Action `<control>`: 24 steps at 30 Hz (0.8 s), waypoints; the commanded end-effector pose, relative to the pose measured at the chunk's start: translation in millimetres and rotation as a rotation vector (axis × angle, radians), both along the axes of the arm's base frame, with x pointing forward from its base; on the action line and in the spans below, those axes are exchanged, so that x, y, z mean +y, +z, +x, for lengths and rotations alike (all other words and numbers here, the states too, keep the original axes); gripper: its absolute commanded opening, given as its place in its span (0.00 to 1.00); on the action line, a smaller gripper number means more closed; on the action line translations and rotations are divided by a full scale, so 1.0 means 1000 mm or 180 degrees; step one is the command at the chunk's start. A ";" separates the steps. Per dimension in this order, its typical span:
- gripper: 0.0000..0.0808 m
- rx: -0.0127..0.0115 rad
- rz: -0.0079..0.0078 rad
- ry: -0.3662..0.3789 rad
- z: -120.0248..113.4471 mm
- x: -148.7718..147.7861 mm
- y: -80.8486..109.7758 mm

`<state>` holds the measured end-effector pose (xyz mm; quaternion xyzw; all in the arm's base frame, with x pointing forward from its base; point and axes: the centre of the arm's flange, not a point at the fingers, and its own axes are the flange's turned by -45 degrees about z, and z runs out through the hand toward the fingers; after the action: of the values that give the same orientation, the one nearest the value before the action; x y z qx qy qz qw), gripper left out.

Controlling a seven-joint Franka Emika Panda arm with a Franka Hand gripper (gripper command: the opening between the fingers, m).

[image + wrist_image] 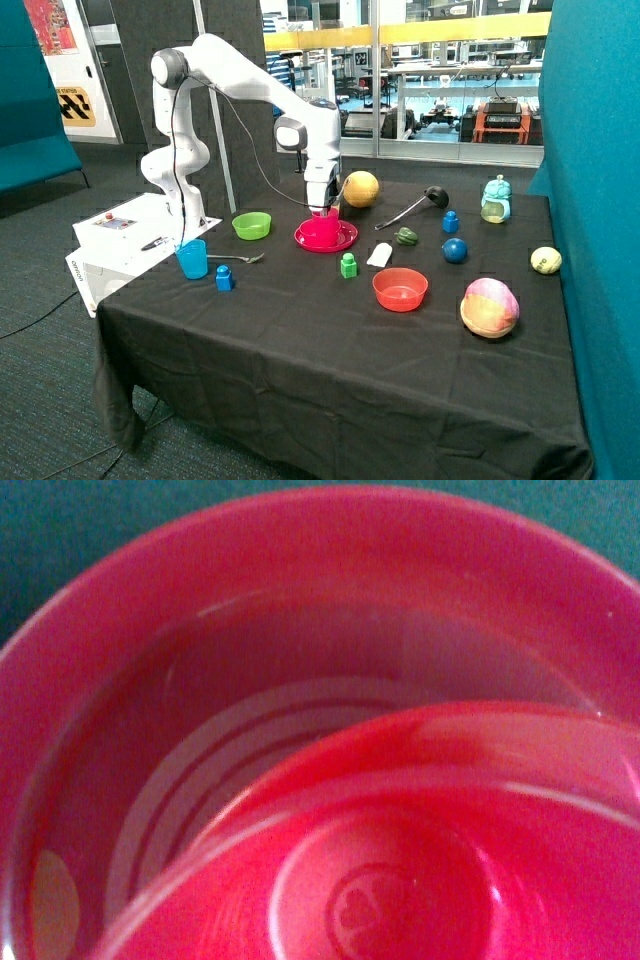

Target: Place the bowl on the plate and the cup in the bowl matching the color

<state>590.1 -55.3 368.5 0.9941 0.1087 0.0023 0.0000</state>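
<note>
Gripper (323, 209) low over plate (345, 240) at frame centre; bowl (322, 231) on plate, cup (420, 880) inside bowl. Finger state: cannot tell. Risk: off-centre cup catching on withdrawal, tipping, dragging bowl across counter (300, 330).

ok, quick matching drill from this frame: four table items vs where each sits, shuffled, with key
Items
1. green bowl
2. blue cup
3. orange-red bowl
4. pink plate

Places
A. directly under the tool, carrying the pink bowl
B. near the table corner closest to the robot base, beside a small blue block
C. between the blue cup and the pink plate
D. toward the front, next to the multicoloured ball

Pairs: 1-C, 2-B, 3-D, 4-A
</note>
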 end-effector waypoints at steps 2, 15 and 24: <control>0.62 0.00145 -0.00017 0.0060 0.001 0.004 0.025; 0.60 0.00145 -0.00018 0.0120 -0.011 0.005 0.052; 0.59 0.00145 -0.00018 0.0100 -0.021 -0.003 0.057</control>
<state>579.3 -52.9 416.0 0.9922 0.1244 -0.0020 -0.0001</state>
